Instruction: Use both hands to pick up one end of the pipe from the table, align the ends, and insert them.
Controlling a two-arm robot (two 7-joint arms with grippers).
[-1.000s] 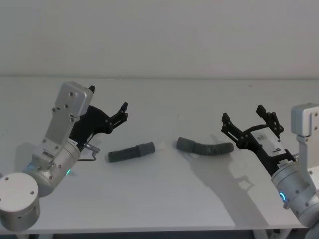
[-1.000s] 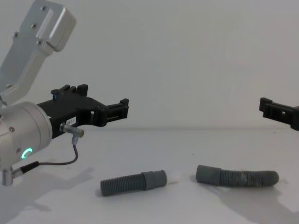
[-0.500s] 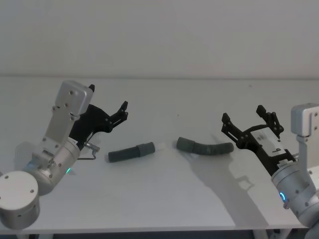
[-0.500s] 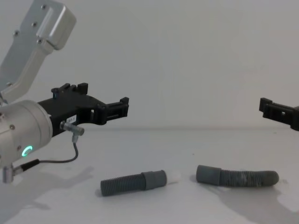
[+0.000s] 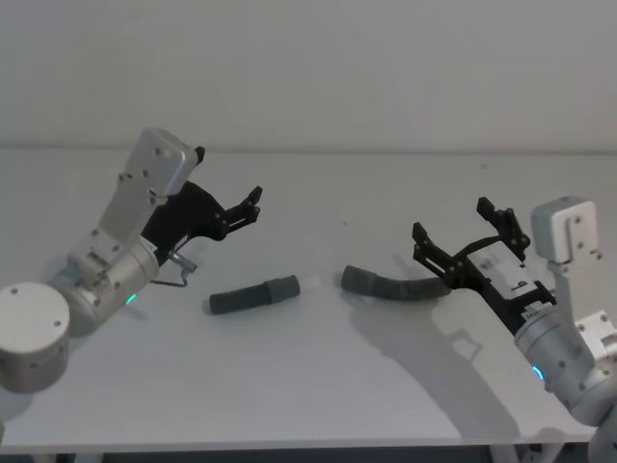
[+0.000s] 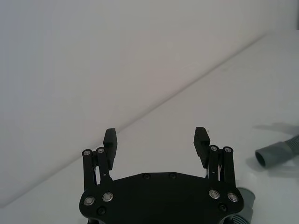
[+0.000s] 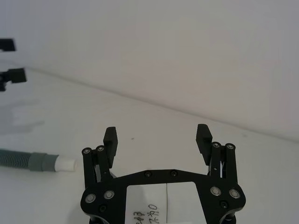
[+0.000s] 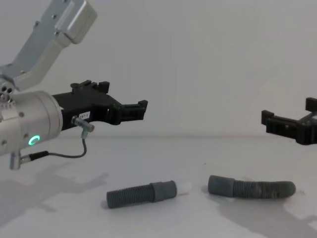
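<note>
Approach step, nothing grasped yet. Left gripper (image 5: 253,204) open, raised behind the straight piece (image 5: 253,294) on the table (image 5: 289,386). Curved piece (image 5: 390,285) lies beside it. Right gripper (image 5: 451,222) open, raised near its right end. Next: each should lower and straddle its piece.

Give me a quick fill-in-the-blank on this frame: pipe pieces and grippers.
1. The straight piece and the curved piece lie on the table, held by ___ gripper.
2. The left gripper and the right gripper hover above the table with fingers ___.
3. The straight piece's plug tip is coloured ___.
4. The curved piece lies to the robot's ___ of the straight piece.

Missing words: neither; open; white; right.
</note>
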